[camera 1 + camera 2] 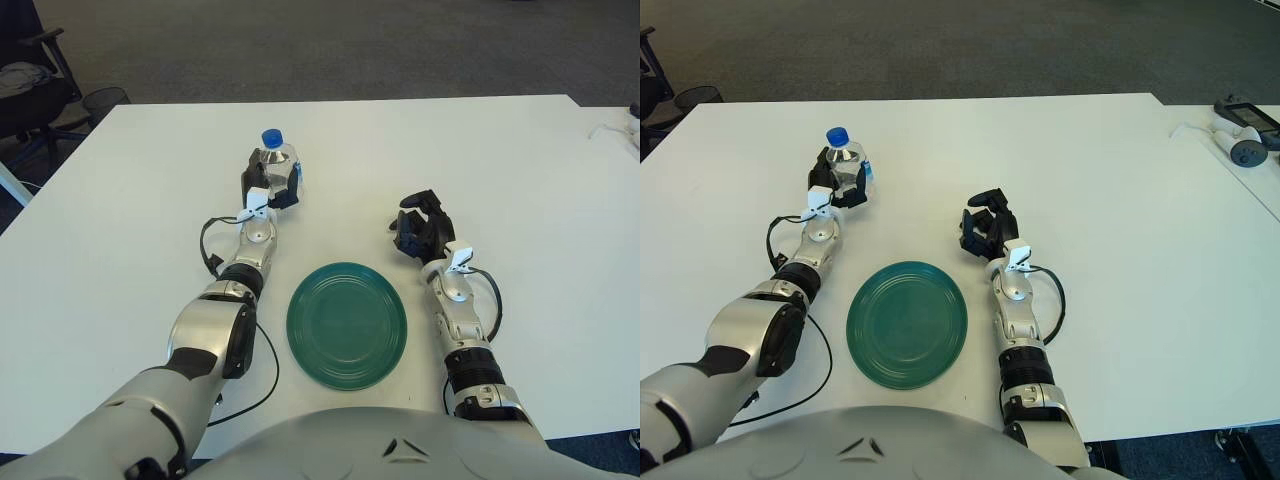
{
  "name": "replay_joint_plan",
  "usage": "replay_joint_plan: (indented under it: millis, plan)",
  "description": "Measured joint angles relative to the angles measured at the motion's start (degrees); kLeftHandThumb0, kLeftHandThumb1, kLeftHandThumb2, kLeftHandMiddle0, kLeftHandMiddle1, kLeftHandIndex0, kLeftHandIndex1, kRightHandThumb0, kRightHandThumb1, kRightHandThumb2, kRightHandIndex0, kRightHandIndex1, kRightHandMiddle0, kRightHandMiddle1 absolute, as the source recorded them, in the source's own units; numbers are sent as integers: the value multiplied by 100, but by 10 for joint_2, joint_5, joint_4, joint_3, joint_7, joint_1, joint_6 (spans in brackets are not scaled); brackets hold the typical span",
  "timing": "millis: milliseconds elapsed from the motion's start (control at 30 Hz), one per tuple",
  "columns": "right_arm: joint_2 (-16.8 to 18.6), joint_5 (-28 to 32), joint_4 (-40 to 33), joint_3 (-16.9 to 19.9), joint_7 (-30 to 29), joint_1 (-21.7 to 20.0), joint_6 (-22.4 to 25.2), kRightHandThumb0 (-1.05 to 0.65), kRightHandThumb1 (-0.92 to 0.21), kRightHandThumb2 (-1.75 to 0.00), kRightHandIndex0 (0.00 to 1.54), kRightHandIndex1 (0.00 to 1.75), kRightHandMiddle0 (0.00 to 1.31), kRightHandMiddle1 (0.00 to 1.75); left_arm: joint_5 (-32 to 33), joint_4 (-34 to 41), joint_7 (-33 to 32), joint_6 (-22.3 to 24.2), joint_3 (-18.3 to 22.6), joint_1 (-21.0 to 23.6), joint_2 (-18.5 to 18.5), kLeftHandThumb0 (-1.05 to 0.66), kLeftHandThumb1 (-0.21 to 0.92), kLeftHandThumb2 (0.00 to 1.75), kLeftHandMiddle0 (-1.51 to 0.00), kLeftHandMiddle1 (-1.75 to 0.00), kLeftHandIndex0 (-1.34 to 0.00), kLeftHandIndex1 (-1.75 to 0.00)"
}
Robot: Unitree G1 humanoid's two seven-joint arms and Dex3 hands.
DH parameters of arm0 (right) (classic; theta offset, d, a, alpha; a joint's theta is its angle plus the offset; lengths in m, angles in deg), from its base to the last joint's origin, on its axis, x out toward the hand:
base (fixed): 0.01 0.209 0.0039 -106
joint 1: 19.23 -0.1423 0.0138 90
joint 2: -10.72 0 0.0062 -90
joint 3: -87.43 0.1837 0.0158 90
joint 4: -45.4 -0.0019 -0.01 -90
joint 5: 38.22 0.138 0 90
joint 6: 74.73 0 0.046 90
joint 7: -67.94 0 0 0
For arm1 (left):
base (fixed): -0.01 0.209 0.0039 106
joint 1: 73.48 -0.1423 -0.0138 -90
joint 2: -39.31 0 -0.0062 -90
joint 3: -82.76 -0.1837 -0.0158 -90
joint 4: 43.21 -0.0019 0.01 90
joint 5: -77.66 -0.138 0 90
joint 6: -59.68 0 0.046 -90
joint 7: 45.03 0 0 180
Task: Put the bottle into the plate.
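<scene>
A clear plastic bottle [277, 157] with a blue cap stands upright on the white table [130, 200], beyond the plate and to its left. My left hand [268, 185] is wrapped around the bottle's lower body, fingers curled on both sides. A dark green round plate [347, 323] lies flat on the table near the front edge, between my two arms, with nothing in it. My right hand [420, 228] shows to the right of the plate and slightly beyond it, fingers loosely curled and holding nothing.
A black office chair [30, 90] and a mesh bin [105, 100] stand off the table's far left corner. A white device with a cable [1240, 140] lies on a neighbouring table at the far right.
</scene>
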Motion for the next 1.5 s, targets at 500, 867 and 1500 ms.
replay_joint_plan:
  millis: [500,867,1500]
  plan:
    - [0,0,-1,0,-2,0,-1,-1,-51,-107,49,165,28,174,4,16,5,-4,8,0,1,-8,23,147,-132,-175,-111,-175]
    - [0,-2,-1,-1,-6,0,0,-1,-52,-106,50,165,26,175,5,51,26,-32,9,-4,0,-8,23,146,-132,-175,-111,-175]
    - [-2,-9,-2,-4,-4,0,2,-1,-54,-103,48,164,26,175,-68,451,177,-90,-93,-153,-87,-16,26,141,-131,-175,-112,-175]
